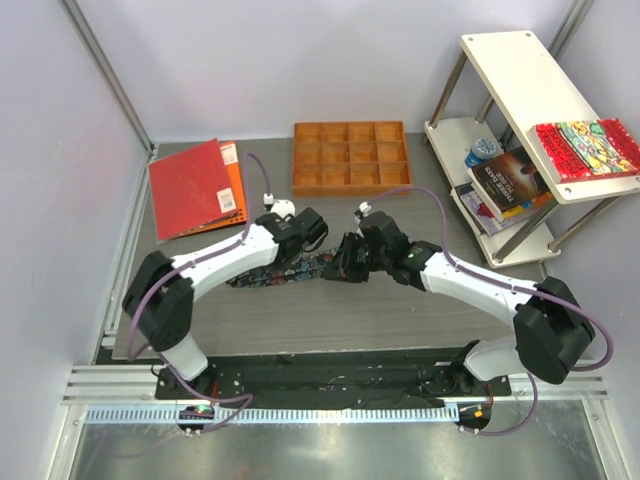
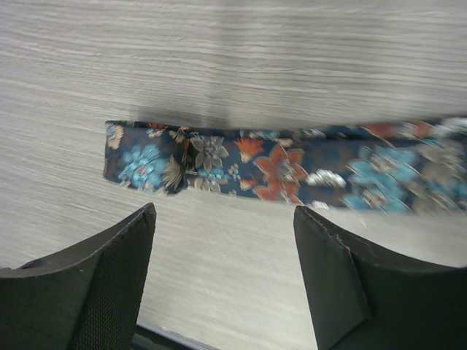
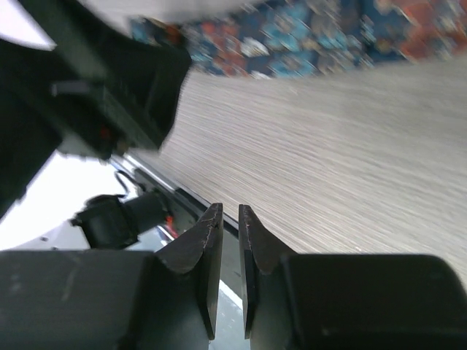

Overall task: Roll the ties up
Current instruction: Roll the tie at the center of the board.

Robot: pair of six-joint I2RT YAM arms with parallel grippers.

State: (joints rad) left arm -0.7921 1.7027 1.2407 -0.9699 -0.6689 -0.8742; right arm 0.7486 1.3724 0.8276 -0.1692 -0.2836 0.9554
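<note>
Two arms (image 1: 225, 255) bend inward to the tie (image 2: 277, 164), left claw (image 2: 224, 213) spread above it, right claw (image 3: 230, 213) pressed together, empty.

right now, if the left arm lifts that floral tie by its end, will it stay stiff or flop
Probably floppy: the tie lies flat as thin fabric, its end seemingly folded over, so a lifted end would likely drape. It looks light; a push on the smooth table would likely slide or bunch it, not roll it.

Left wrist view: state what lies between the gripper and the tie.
Only bare tabletop separates the left gripper from the tie, as the left wrist view shows.
</note>
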